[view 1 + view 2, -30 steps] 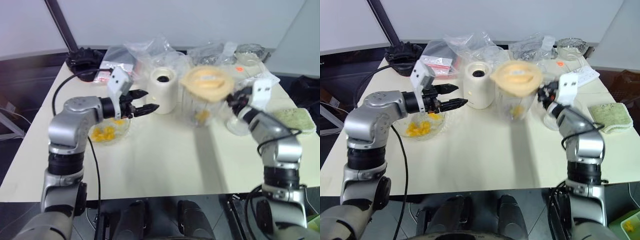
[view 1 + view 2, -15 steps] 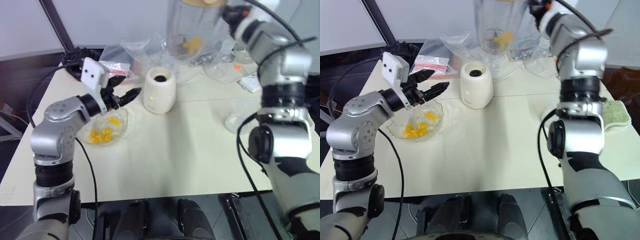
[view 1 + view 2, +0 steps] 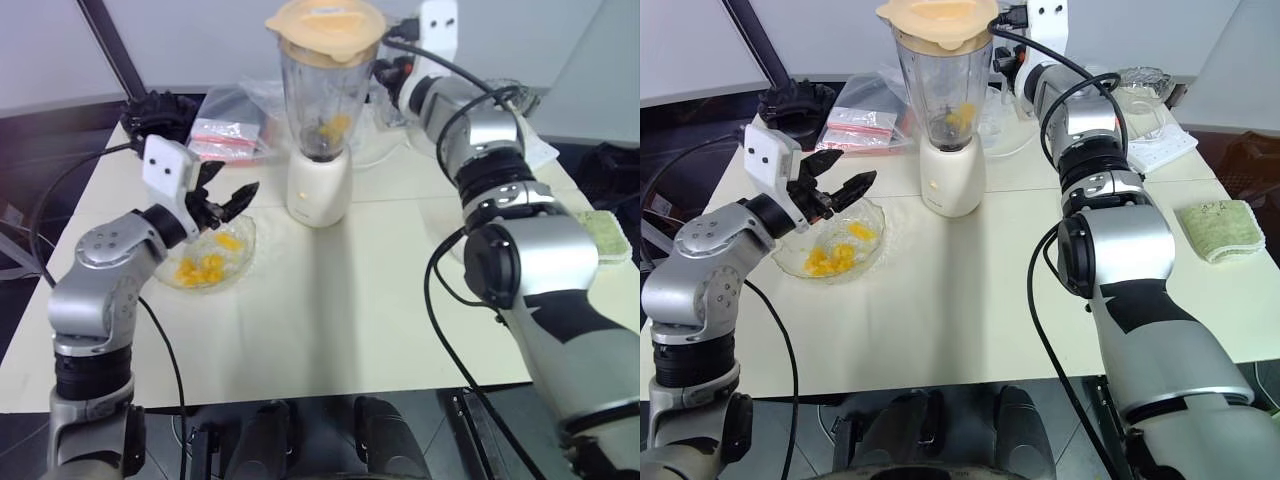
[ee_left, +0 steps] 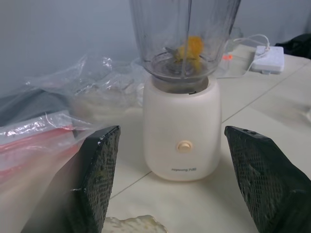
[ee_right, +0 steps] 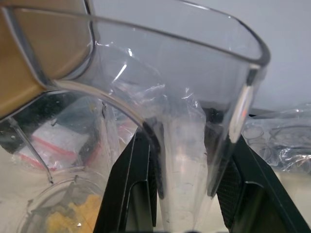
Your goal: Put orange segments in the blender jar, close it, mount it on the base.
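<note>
You have the table [image 3: 330,330], pale cream against a plain light wall, carrying everything toward its far edge; clear plastic bags [image 3: 235,110] are heaped along that edge with a black bundle of cable [image 3: 155,112] at the far left corner. The blender jar [image 3: 322,90] stands upright on the base [image 3: 320,188], lid [image 3: 325,20] on and a few orange segments [image 3: 333,127] inside, so the mounting looks done or nearly so. Your right gripper [image 5: 180,160] is clamped on the jar's handle, probably to steady or seat it; check it is locked before you let go. Your left gripper [image 3: 835,175] hangs spread wide and empty above the glass bowl [image 3: 830,250] near the left edge, clear of the jar. More segments [image 3: 832,255] lie in that bowl
</note>
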